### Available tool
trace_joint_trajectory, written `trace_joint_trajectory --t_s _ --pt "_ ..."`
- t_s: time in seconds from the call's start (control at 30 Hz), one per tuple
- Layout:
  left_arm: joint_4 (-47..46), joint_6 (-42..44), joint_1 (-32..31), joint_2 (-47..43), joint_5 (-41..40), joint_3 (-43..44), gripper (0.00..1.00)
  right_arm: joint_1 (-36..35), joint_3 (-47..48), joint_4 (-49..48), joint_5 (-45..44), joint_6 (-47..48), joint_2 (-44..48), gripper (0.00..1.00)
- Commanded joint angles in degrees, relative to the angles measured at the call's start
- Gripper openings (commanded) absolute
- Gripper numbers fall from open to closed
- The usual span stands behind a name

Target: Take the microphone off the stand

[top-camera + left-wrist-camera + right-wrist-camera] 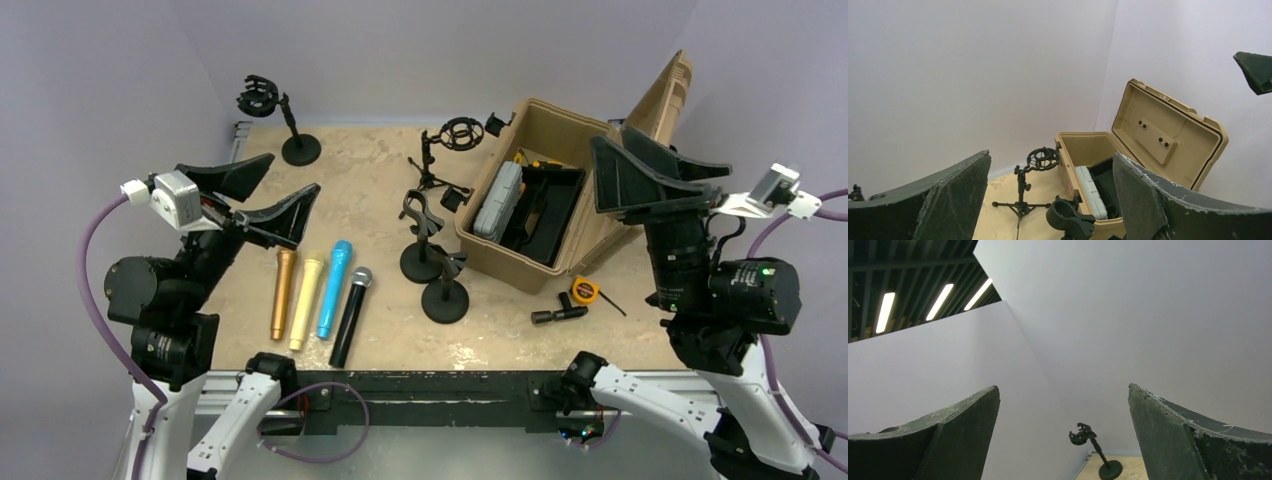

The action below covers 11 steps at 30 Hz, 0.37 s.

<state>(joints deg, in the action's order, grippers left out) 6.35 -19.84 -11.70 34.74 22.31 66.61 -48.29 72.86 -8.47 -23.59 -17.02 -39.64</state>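
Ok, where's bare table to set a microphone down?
Bare table lies between the back-left stand and the tripod stand, and along the near edge between the nearest round-base stand and the tape measure. It is crowded around the case.

The left arm (160, 300) rises from its base at the near left edge of the counter, elbow bent, wrist tilted up. The left gripper (295, 172) hangs above the counter and aims toward the far right. Its two dark wedge-shaped fingers (948, 200) are spread wide and hold nothing. The right arm (730, 290) stands folded at the near right, forearm upright. The right gripper (612, 165) is raised and angled up toward the far left corner, its fingers (1173, 435) also spread wide, with nothing between them.
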Motion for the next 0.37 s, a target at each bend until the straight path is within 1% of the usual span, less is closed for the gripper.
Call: trace_joint_trajectory --t_s 0.0,0.27,0.33 --pt "-2.8 1.9 -0.2 -1.3 -2.3 -0.4 0.9 0.1 1.7 1.4 -3.5 1.3 1.0 0.99" --pt "-2.4 2.0 -0.1 -1.0 -3.1 -0.7 0.9 0.1 0.8 -0.8 -3.7 1.8 3.6 0.99" --pt "-2.3 1.9 -0.2 -1.0 -3.4 -0.6 0.9 0.2 2.4 1.4 -4.5 0.4 3.0 0.99"
